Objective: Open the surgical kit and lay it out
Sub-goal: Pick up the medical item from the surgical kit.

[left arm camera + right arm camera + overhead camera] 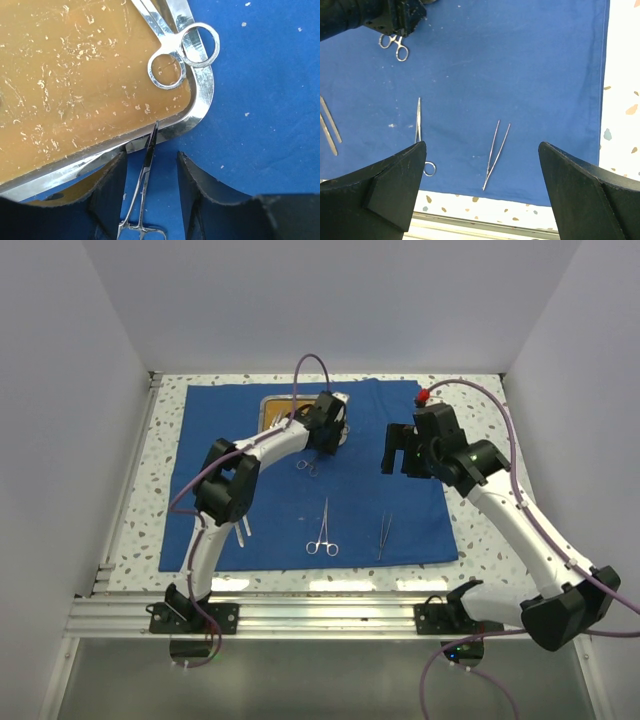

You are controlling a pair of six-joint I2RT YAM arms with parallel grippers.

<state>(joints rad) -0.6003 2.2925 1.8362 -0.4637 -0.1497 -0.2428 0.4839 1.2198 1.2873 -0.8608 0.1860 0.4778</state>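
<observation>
Blue cloth (pixel 420 530) lies spread flat. Left gripper (pixel 151 156) stands open astride a clamp (pixel 142 200); right gripper (pixel 482 145) gapes wide, empty.

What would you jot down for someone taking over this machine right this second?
Left pincer: open, low at a corner of the tray. A small clamp lies loose between its jaws, tip at the tray rim.
Right pincer: open, empty, above the blue cloth.
Done: cloth spread flat; a larger clamp and tweezers laid out near the front edge, with two separate straight tools further left.
Left: one ring-handled instrument lies in the tray, rings over the rim. It probably goes out next, and the small clamp may need lining up.
</observation>
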